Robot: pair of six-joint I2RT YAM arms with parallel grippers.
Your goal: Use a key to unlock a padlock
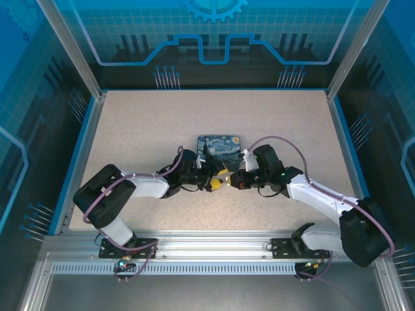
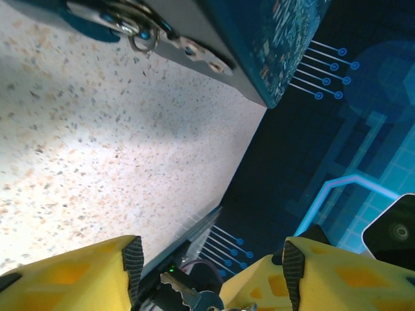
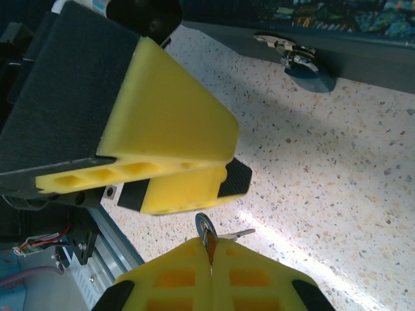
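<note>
"Two arms met over the speckled beige table (image 1: pixel 142 129). How far had the unlocking got?"

"Not far, by my judgement. Starting on the left: the left gripper (image 2: pixel 211 259) had its yellow jaws standing apart with nothing between them, hovering well above the tabletop and close beside its partner."

"And the key?"

"The thin grey metal key (image 3: pixel 206 228) with a round head was pinched edge-on in the right gripper (image 3: pixel 211 249), whose yellow jaws were pressed together on it, with the blade poking out sideways. So the key was picked up and held – that much was done."

"Where was the lock?"

"Beyond both grippers. The small dark-grey metal padlock (image 3: pixel 301 65) sat at the latch on the front wall of the dark rectangular box (image 1: pixel 218 144) with the swirling blue-and-yellow night-sky print. Bare table lay between it and the key tip. I could not tell whether its shackle was closed."

"What was left, then?"

"Nearly all of it: steadying the padlock – probably the left gripper's job – then lining the blade up with the keyhole, pushing it in and turning."

"Any brand or lettering?"

"None that I could read, just the painted pattern on the box lid."
</note>
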